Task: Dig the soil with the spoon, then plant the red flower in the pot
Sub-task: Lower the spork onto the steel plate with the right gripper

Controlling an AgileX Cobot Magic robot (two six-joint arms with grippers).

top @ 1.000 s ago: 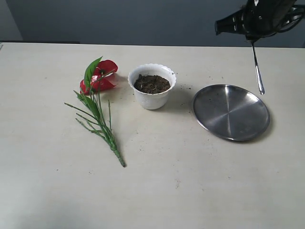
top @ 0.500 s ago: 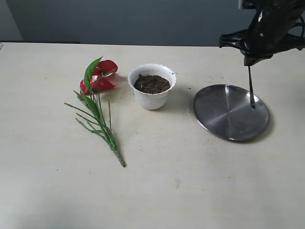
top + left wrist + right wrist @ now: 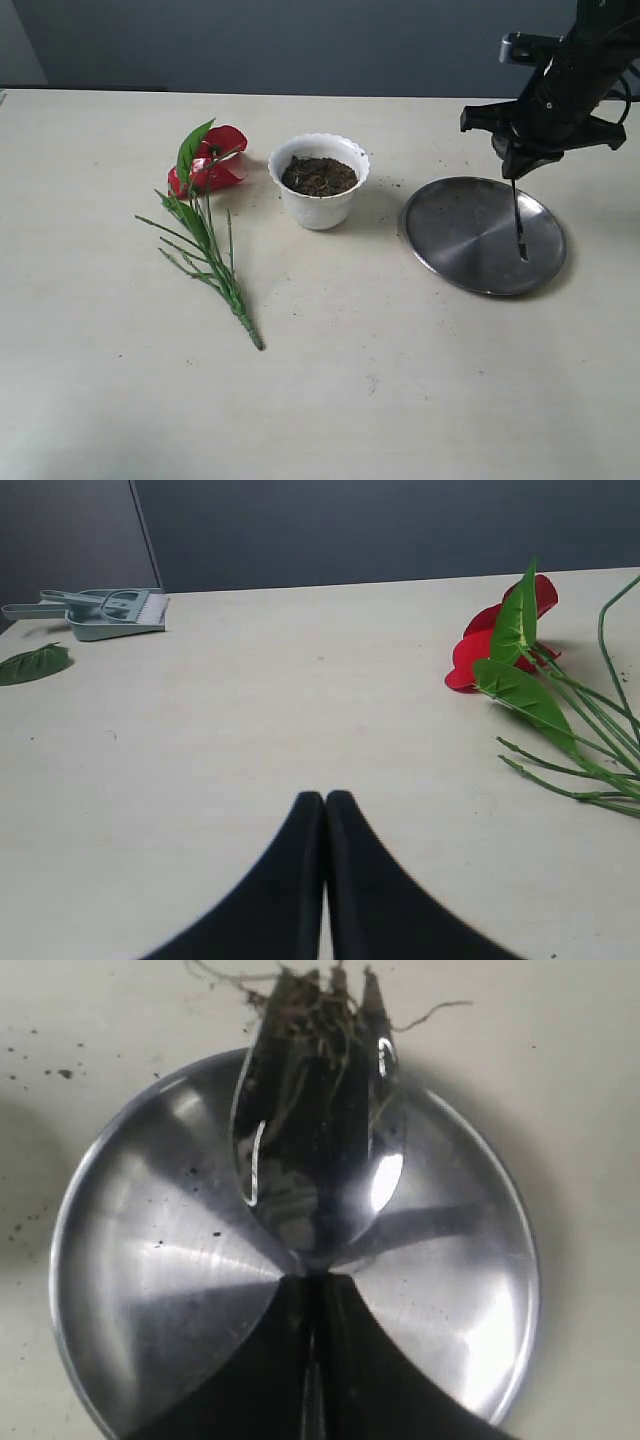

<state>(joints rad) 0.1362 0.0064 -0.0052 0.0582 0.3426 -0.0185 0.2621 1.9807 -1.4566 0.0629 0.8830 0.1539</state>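
Steel plate [image 3: 440, 262] takes the desk's [image 3: 330, 400] right side. Mid-desk near the far edge, the red flower [image 3: 212, 165] lies unplanted left of the pot [image 3: 320, 208] of soil [image 3: 318, 176]. Your right gripper [image 3: 513, 172] pinches the spoon [image 3: 518, 222] over the plate, fibres on its tip: digging looks done. Your left gripper [image 3: 325, 805] is closed, empty. The near half gives you room.

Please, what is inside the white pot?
Dark, crumbly soil with small fibres fills the white pot to a little below its scalloped rim. Nothing is planted in it. What lies under the soil surface is covered and cannot be seen.
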